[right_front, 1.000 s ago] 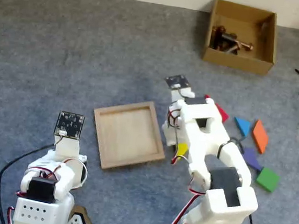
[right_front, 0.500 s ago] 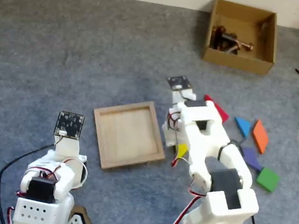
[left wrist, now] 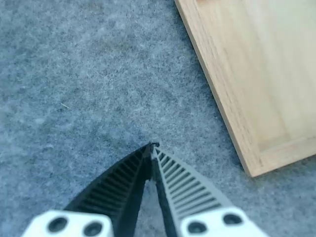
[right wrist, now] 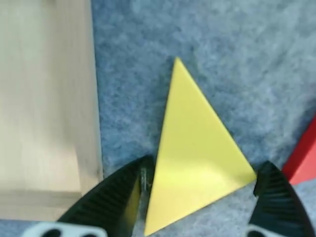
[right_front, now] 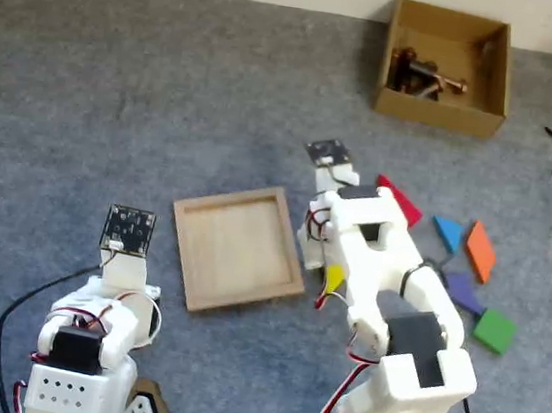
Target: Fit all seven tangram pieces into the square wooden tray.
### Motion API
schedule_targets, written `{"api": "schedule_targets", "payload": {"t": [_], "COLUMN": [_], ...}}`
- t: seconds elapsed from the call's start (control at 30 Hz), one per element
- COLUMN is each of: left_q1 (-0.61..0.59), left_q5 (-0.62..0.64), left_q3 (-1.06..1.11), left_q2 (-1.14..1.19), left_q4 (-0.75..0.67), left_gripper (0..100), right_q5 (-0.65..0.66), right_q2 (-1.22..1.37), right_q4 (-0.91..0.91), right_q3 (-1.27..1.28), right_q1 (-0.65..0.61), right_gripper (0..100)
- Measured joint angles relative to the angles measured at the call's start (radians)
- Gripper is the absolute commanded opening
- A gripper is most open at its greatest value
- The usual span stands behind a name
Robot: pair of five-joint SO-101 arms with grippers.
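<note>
**open right gripper straddles the yellow triangle beside the tray**

the right gripper (right wrist: 205, 165) is spread wide, one finger on each side of the yellow triangle (right wrist: 197, 148). nothing is clamped yet. one finger sits in the narrow strip of carpet between the triangle and the tray (right wrist: 44, 98), and the other is at the triangle's square corner, next to the red piece (right wrist: 303, 158). this looks like the set-up for a pinch across the triangle's short width, probably because that is the only span the fingers can bridge.

the triangle lies flat on the carpet, just beside the tray's rim and not touching it. its longest edge runs roughly parallel to that rim, with one sharp tip pointing straight ahead of the gripper, so its long axis lines up with the arm's reach.

the left gripper (left wrist: 152, 147) is pressed together and empty, resting low over the carpet near a tray corner, apparently parked out of the way.

the tray holds no pieces. the blue piece (right_front: 445, 231), orange piece (right_front: 481, 250), purple piece (right_front: 465, 290) and green piece (right_front: 495, 330) lie well apart from it.
</note>
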Motion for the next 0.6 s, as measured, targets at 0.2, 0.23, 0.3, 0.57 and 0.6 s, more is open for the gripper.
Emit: {"api": "schedule_targets", "payload": {"t": [0.2, 0.23, 0.3, 0.57, 0.6], "left_q1": [0.0, 0.0, 0.0, 0.0, 0.0], "left_q5": [0.0, 0.0, 0.0, 0.0, 0.0], "left_q3": [0.0, 0.0, 0.0, 0.0, 0.0], "left_q2": [0.0, 0.0, 0.0, 0.0, 0.0], "left_q4": [0.0, 0.0, 0.0, 0.0, 0.0], "left_gripper": [1, 1, 1, 1, 1], "right_q5": [-0.005, -0.005, -0.005, -0.006, -0.006], "right_q2": [0.0, 0.0, 0.0, 0.0, 0.0], "right_q4": [0.0, 0.0, 0.0, 0.0, 0.0], "right_q3": [0.0, 0.0, 0.0, 0.0, 0.0], "right_q1": [-0.002, -0.002, -0.002, -0.002, -0.002], "right_gripper": [27.6, 26.2, 25.5, 25.3, 25.3]}}
